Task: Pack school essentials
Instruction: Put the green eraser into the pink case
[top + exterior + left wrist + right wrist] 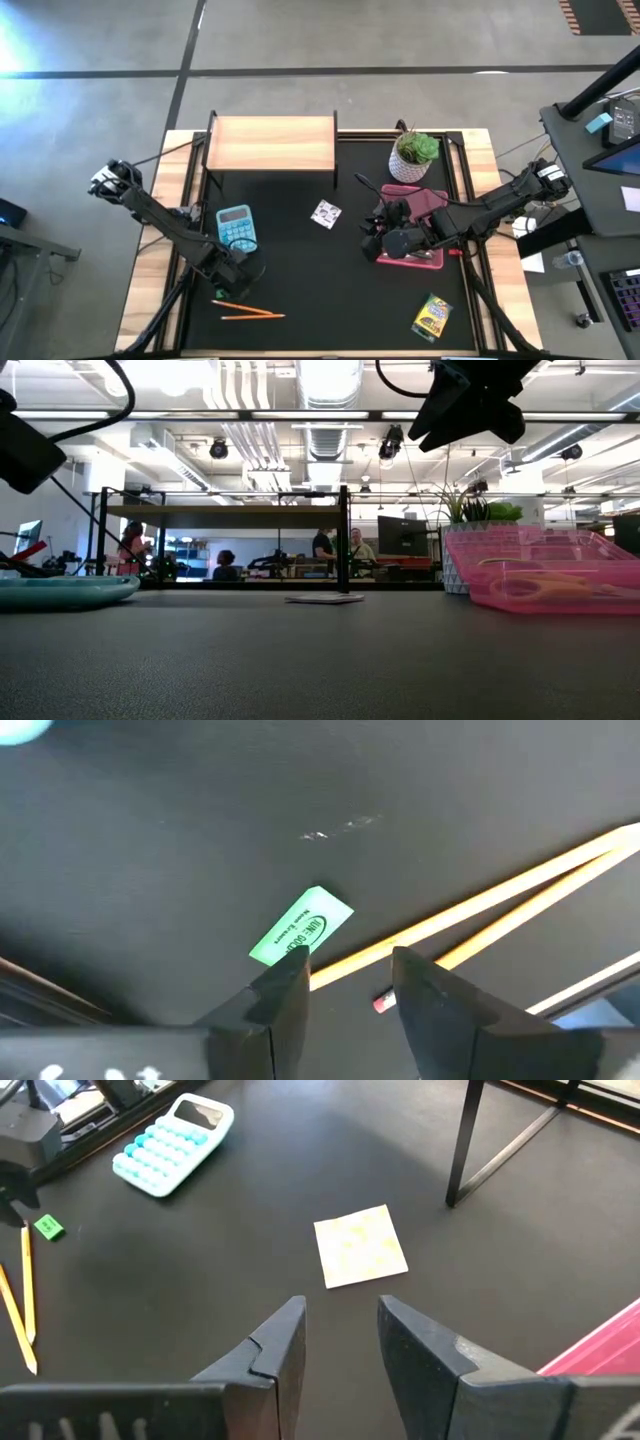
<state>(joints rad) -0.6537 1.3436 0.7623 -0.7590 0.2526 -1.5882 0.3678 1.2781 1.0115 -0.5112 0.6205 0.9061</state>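
My left gripper [348,982] is open and points down near the table's near left. Its fingertips straddle the eraser ends of two orange pencils [500,900], beside a green eraser [300,925] lying flat. In the high view the pencils [246,311] lie just near of the gripper [232,276]. My right gripper [340,1330] is open and empty. It hovers above the table [368,236], between the white patterned card [360,1245] [325,214] and the pink box [420,205]. The crayon box [432,318] lies flat at the near right.
A teal calculator [236,228] lies left of centre. The wooden shelf [270,143] stands at the far edge, with the potted plant [413,155] at the far right. The translucent pink box [540,575] shows yellowish things inside. People sit in the room behind.
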